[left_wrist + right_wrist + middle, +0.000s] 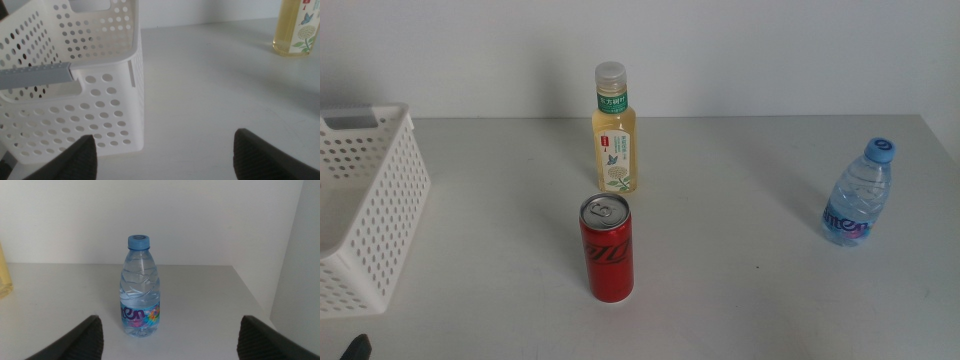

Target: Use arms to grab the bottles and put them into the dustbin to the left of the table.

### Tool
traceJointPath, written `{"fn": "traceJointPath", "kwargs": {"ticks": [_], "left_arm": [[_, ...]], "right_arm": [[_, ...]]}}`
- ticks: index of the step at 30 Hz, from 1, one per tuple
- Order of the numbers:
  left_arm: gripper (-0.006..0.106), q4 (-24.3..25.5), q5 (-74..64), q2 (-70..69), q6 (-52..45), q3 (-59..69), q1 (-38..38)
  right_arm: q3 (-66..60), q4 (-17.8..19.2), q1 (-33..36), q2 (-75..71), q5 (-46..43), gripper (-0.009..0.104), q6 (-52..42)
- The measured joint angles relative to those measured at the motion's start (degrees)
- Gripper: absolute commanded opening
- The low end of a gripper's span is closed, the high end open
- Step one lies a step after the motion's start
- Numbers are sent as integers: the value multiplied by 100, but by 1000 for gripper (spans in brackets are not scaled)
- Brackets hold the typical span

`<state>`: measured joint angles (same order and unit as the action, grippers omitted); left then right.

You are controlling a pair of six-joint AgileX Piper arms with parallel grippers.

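The tea bottle (615,130), red can (607,248) and water bottle (140,294) stood upright on the table (740,270); the basket (365,210) sat at its left. The left hand (165,155) faced the basket and the right hand (170,337) faced the water bottle, both spread wide and holding nothing.

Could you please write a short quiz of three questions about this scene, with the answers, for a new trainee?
1. True or false: the red soda can stands upright, nearer the camera than the yellow tea bottle.
2. Which item faces the right hand? A) the can B) the water bottle C) the white basket
3. Fill in: in its wrist view, the left hand has open jaws near the ____.

Key:
1. True.
2. B. The right hand's jaws are open, and the bottle stands upright ahead of them, not gripped.
3. Basket. No item is seen inside it.
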<state>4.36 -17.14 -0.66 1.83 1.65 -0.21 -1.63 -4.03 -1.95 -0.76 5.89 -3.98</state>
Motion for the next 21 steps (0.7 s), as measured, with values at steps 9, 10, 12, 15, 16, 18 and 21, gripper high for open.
{"fn": "traceJointPath", "kwargs": {"ticks": [9,10,12,15,16,18,21], "left_arm": [[93,-273,0,0,175,0,0],[93,-285,0,0,181,0,0],[93,-299,0,0,181,0,0],[93,-299,-4,0,161,0,0],[93,-299,-4,0,153,0,0],[93,-299,46,0,146,0,-13],[93,-318,460,227,146,0,-164]], "right_arm": [[0,0,0,0,0,94,0],[0,0,0,0,0,94,0],[0,0,0,0,0,94,0],[0,0,0,0,0,94,0],[0,0,0,0,0,94,0],[0,0,0,0,0,94,0],[0,0,0,0,0,94,0]]}}
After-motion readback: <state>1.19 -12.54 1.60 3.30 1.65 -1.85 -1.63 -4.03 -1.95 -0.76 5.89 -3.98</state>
